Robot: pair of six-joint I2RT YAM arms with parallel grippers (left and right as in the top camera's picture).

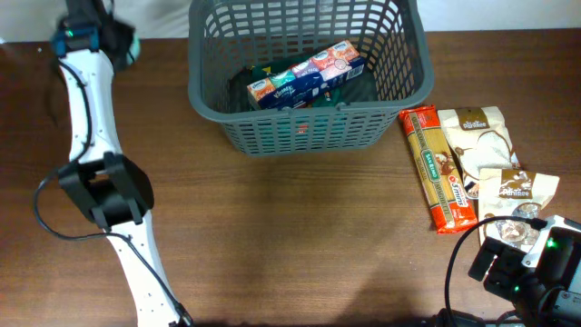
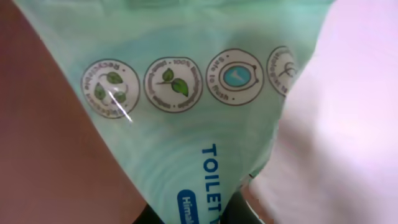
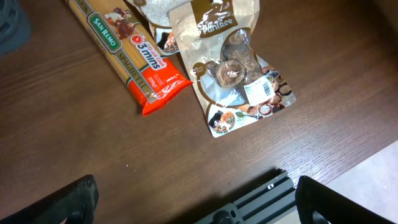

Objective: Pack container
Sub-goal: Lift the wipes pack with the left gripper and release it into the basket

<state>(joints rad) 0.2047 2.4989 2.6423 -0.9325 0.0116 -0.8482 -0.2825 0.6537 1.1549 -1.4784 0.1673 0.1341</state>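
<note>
Left wrist view: the left fingers look clamped on a thin fold of a pale green soft-plastic toilet tissue pack, up at the far left edge of the dark wooden worktop. That film could slip out or tear on the carry. The large dark grey slotted plastic basket sits far-centre, well apart, with a long blue carton slanted inside, so the pack might snag the rim or land crooked. Meanwhile the right fingers hang wide and empty near a brown-and-white snack pouch.

White links and black joint housings on the left arm, looped black cables, teal wrist band.
</note>
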